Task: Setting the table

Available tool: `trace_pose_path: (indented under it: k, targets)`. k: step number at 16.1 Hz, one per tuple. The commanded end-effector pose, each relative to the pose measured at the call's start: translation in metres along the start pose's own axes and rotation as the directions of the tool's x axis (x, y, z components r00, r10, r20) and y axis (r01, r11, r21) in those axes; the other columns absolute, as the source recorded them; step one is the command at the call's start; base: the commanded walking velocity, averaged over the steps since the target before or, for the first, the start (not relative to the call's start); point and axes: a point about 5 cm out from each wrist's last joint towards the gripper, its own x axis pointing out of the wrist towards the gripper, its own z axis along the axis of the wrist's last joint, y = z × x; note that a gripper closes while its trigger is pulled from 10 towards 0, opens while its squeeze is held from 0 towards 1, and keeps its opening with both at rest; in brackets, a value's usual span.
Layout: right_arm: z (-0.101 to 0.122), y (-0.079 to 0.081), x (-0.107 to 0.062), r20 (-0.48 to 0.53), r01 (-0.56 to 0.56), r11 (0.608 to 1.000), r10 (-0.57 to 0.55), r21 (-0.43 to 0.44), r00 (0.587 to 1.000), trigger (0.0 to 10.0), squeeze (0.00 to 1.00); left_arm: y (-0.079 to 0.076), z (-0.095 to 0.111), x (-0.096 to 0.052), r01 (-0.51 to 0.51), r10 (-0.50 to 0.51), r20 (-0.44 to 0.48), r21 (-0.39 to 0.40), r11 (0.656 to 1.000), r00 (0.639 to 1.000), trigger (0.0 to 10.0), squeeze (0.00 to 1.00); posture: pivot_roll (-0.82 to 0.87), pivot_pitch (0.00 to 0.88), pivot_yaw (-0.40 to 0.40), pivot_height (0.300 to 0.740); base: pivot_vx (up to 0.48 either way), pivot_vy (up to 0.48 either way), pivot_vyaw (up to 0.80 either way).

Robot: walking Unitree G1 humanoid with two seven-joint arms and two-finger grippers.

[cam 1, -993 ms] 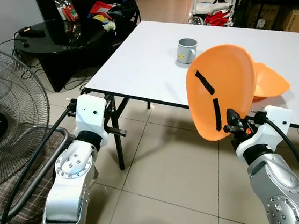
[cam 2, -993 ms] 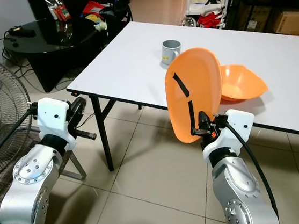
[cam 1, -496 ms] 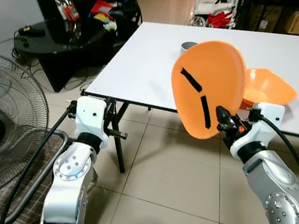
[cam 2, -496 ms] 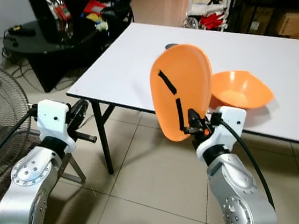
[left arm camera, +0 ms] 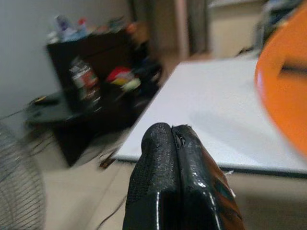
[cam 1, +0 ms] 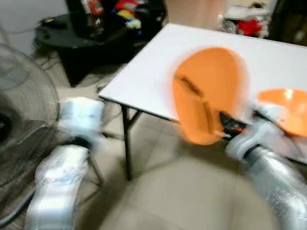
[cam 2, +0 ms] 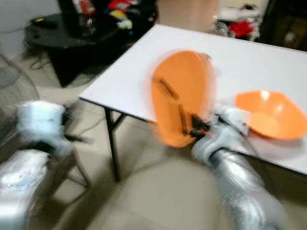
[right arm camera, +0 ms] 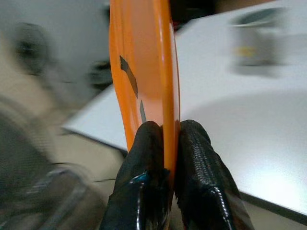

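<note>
Right hand (right arm camera: 163, 143) clamped on smooth orange plate (cam 1: 207, 95), held upright at white surface's (cam 1: 154, 73) near edge; left hand (left arm camera: 173, 139) pressed together.

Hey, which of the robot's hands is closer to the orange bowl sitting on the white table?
The right. The right hand holds the orange plate upright at the table edge, just beside the orange bowl. The left hand is shut, off past the table's corner.

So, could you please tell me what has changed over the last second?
The head camera has swung, blurring the eye views. The right gripper stays shut on the orange plate's rim, plate still upright at the white table's edge. The orange bowl remains on the table. The left gripper stays shut, idle.
</note>
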Motion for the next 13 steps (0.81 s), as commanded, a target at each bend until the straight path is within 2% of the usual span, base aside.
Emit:
trace_pose_path:
  k: [1,6,10,13]
  targets:
    - [0.008,-0.008,-0.006,0.034,0.020,1.000,-0.020,-0.018,0.999,10.0,0.00,-0.016,0.009,0.004,0.054,-0.054,0.039,-0.016,0.998,0.998,10.0,0.00,0.09,0.000,-0.077,0.740,0.349,0.000,0.00]
    - [0.000,-0.009,-0.001,-0.025,-0.023,0.999,0.024,0.046,0.999,10.0,0.00,-0.010,0.009,0.003,0.036,-0.036,0.040,-0.006,0.999,0.999,10.0,0.00,0.11,0.000,-0.094,0.740,0.351,0.000,0.00]
    - [-0.006,-0.011,0.002,-0.089,-0.035,0.994,0.045,0.108,0.995,10.0,0.00,-0.014,0.008,0.004,0.063,-0.063,0.032,0.005,0.998,0.997,10.0,0.00,0.10,0.000,-0.093,0.740,0.352,0.000,0.00]
    - [-0.003,-0.016,0.009,-0.100,-0.001,0.979,0.022,0.204,0.995,10.0,0.00,-0.016,0.010,0.006,0.094,-0.094,0.032,0.008,0.996,0.995,10.0,0.00,0.10,0.000,-0.087,0.740,0.216,0.000,0.00]
